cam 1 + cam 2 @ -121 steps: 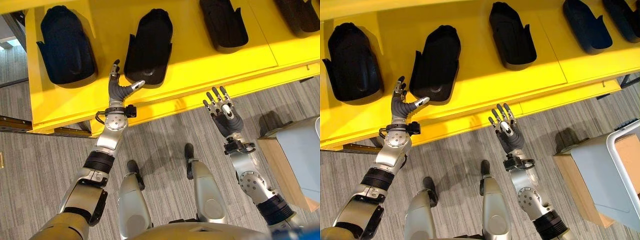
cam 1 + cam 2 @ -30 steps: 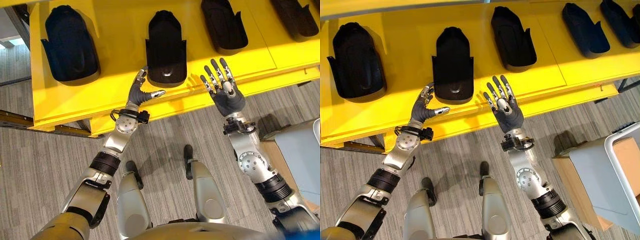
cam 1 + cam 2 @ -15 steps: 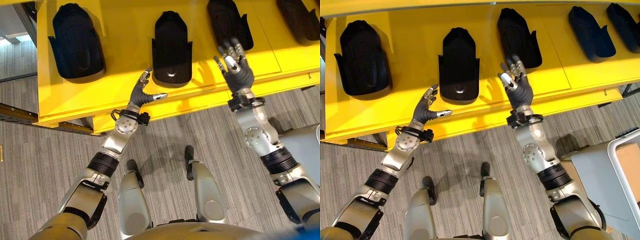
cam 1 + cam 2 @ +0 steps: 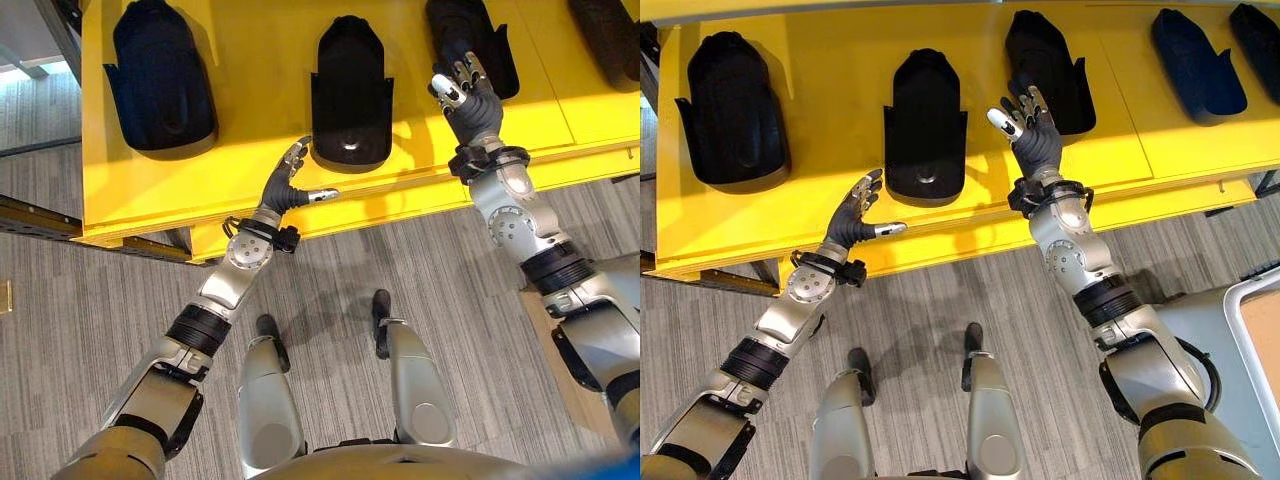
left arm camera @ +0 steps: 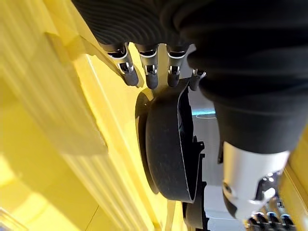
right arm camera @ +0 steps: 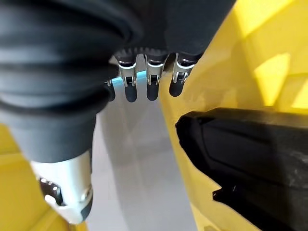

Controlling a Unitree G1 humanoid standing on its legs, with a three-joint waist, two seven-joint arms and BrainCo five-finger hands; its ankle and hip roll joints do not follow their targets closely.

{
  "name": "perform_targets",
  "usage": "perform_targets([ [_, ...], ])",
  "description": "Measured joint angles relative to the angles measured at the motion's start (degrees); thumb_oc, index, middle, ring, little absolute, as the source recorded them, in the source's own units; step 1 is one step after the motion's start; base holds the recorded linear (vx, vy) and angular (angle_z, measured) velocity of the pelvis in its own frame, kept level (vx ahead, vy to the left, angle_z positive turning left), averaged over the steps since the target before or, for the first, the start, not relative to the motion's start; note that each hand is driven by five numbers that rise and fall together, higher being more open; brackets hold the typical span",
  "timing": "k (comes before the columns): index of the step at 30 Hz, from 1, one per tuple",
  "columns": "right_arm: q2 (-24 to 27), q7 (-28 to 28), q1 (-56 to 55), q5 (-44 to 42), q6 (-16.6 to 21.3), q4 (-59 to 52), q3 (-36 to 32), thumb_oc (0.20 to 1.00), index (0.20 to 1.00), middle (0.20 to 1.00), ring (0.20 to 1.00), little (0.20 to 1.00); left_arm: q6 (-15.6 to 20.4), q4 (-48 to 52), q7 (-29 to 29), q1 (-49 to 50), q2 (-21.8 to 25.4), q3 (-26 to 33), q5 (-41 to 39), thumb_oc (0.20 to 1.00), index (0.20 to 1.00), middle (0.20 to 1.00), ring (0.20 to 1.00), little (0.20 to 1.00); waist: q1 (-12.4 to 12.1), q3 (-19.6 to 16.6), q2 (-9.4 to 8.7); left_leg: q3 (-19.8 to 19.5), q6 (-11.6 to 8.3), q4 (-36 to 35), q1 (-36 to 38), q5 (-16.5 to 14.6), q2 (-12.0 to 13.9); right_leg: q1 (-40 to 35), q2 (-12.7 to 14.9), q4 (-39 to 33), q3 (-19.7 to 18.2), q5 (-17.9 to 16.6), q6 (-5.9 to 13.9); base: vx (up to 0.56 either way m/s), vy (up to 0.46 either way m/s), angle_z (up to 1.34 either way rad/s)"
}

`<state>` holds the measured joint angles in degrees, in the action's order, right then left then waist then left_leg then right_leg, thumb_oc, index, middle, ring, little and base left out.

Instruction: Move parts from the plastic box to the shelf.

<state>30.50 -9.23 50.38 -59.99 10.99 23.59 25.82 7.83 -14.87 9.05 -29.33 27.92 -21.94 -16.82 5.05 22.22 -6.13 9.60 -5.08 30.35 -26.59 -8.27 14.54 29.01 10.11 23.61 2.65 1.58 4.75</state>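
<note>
Five black moulded parts lie in a row on the yellow shelf (image 4: 830, 170), each flat on its surface and well apart from its neighbours: far-left part (image 4: 732, 110), second part (image 4: 926, 125), third part (image 4: 1045, 65), fourth part (image 4: 1198, 65) and a fifth part (image 4: 1257, 30) cut off by the edge of the right eye view. Left hand (image 4: 853, 222): over the shelf's front edge, just beside the near left corner of the second part; fingers straight and relaxed, thumb spread toward the right, nothing held. In the left wrist view its fingertips (image 5: 151, 79) reach toward the rounded end of that part (image 5: 166, 144), whether touching it cannot be told. Right hand (image 4: 1033, 135): raised over the shelf between the second and third parts, close against the near left side of the third; fingers extended, nothing grasped. A grey-and-white container (image 4: 1260, 330) sits on the carpeted floor (image 4: 920, 300) at the far right.
</note>
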Motion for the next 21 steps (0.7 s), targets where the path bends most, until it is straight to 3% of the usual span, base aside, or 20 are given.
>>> perform_targets([
  [21, -7.87, -2.23, 9.05, -0.14, -1.49, 17.98, 1.6, 1.0, 1.0, 1.0, 1.0, 1.0, 1.42, 1.04, 0.03, -0.66, 0.27, -0.62, -0.84, 1.0, 1.0, 1.0, 1.0, 1.0, -1.73, 0.77, 1.75, -0.95, 0.0, 1.38, -2.57, -0.02, 0.01, 2.65, 0.06, 2.36, 0.3, 0.52, -0.43, 0.0, 0.0, 0.0],
])
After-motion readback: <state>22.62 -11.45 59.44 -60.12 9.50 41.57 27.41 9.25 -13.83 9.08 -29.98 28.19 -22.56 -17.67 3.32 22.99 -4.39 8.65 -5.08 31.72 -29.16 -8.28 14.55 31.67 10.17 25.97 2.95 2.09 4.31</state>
